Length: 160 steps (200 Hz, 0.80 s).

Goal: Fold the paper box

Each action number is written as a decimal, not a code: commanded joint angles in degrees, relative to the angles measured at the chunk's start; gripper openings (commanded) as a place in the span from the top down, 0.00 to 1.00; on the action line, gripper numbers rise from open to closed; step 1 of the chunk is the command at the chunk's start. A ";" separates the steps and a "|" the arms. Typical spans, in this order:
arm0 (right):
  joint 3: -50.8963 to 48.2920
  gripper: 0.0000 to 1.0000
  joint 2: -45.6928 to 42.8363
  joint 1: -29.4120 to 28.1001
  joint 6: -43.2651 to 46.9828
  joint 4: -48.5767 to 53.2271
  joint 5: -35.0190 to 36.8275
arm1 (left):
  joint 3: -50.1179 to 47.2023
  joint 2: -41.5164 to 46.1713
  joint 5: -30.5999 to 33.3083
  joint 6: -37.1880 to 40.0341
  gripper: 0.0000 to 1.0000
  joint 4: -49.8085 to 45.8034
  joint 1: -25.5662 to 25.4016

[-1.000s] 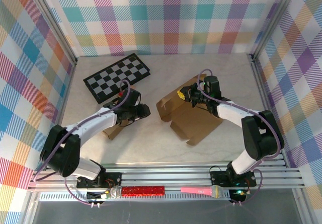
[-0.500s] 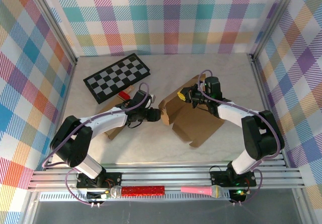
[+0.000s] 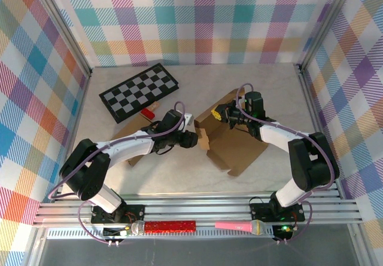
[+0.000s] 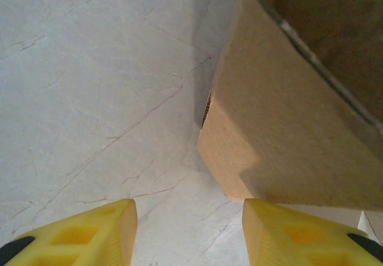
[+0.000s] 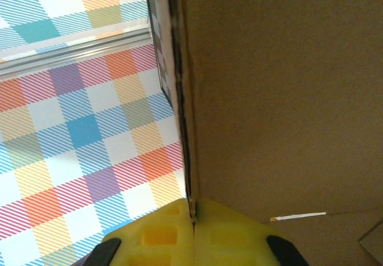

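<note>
A half-folded paper box [image 3: 236,149] lies in the middle of the bench [image 3: 179,176]. The right end effector [image 3: 216,113] is clamped on its raised wall edge. The left end effector [image 3: 192,139], fingers apart, sits just beside its left flap.

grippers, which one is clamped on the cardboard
The right gripper, shut on an edge of the paper box; the left gripper stands open, just short of it.

Yellow jaws pinch the paper box [image 5: 281,98] edge, apparently upright.

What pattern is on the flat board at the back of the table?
Black-and-white checks cover the board; the top external view shows it best.
</note>
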<state>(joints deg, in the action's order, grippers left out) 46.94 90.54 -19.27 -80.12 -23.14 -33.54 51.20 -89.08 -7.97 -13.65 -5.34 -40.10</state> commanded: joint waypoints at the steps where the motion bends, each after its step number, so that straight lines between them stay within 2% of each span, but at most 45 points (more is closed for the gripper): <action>1: -0.17 1.00 -0.11 0.11 -0.43 -2.49 -1.67 | -0.03 1.01 0.71 0.73 0.51 1.23 -0.60; 44: -1.39 1.00 -0.12 0.11 -0.92 -4.12 -1.38 | 1.86 -1.00 1.71 -0.87 0.49 2.19 -1.97; 82: -2.29 1.00 0.18 0.14 -3.00 -9.60 -0.32 | 0.73 0.36 5.82 -3.88 0.47 3.45 -4.91; 123: -2.16 1.00 0.96 0.13 -4.53 -11.34 -0.25 | -0.56 0.29 8.72 -5.82 0.46 3.96 -5.09; 160: -3.23 1.00 0.78 0.10 -4.68 -11.47 -0.39 | 1.42 -1.00 8.96 -3.40 0.53 3.12 -5.11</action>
<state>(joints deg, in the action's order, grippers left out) 44.95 90.78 -19.18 -84.03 -31.48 -33.50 51.05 -89.54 -0.25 -18.41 -2.76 -44.93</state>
